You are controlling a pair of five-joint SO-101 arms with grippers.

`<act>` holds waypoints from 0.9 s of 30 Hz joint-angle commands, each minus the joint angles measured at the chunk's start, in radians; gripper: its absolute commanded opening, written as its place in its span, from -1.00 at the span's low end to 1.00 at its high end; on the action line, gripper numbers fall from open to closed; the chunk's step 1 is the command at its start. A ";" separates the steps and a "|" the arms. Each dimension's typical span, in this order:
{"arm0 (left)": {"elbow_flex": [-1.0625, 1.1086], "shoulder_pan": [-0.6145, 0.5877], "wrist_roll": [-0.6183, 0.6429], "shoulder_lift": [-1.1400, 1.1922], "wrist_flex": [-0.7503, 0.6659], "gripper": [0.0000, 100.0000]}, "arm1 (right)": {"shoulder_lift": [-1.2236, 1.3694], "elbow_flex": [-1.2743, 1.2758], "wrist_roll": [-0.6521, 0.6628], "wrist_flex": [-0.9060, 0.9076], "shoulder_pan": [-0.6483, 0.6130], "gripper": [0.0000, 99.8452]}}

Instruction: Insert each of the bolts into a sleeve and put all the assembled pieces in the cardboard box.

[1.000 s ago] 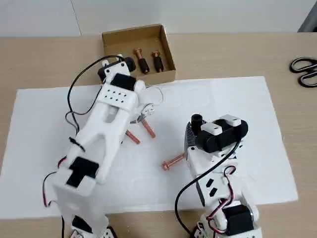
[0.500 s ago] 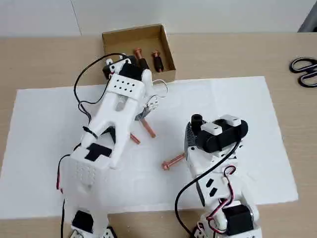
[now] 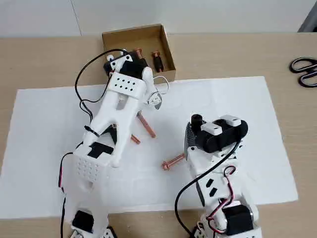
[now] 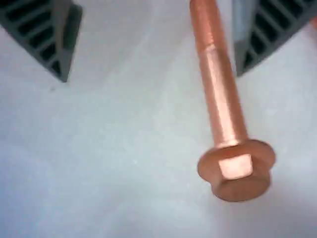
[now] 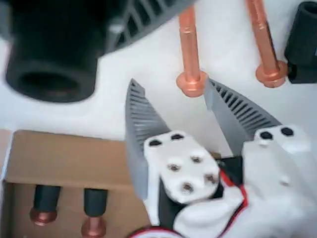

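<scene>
My left gripper [image 3: 147, 106] stands open low over the white sheet, just in front of the cardboard box [image 3: 131, 33]. Its fingers [image 4: 44, 34] stand on either side of a copper bolt [image 4: 223, 99] lying flat, the bolt nearer one finger; its head [image 5: 190, 82] points toward the box. A second bolt [image 3: 133, 139] lies beside the left arm. The third bolt [image 3: 172, 161] rests by the right arm's gripper. My right gripper [image 3: 194, 127] is shut on a black sleeve [image 5: 49, 49], held above the sheet with its hole showing. Two assembled pieces [image 3: 157, 60] lie in the box.
A white paper sheet [image 3: 237, 99] covers the wooden table's middle. Scissors [image 3: 304, 71] lie at the far right edge. The left arm's black cable [image 3: 79, 84] loops out over the sheet beside the box.
My left arm has swung toward the box and to the right, bringing its open gripper down around the bolt. The right arm and its sleeve have stayed still.
</scene>
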 commanded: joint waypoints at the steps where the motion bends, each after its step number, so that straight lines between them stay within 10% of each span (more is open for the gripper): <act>1: -0.031 0.000 0.000 -0.006 0.003 -0.58 | -0.018 0.017 -0.008 -0.018 0.010 -0.99; 27: -0.153 -0.026 0.005 0.256 0.006 -0.73 | -0.018 0.018 -0.008 -0.021 0.062 -0.99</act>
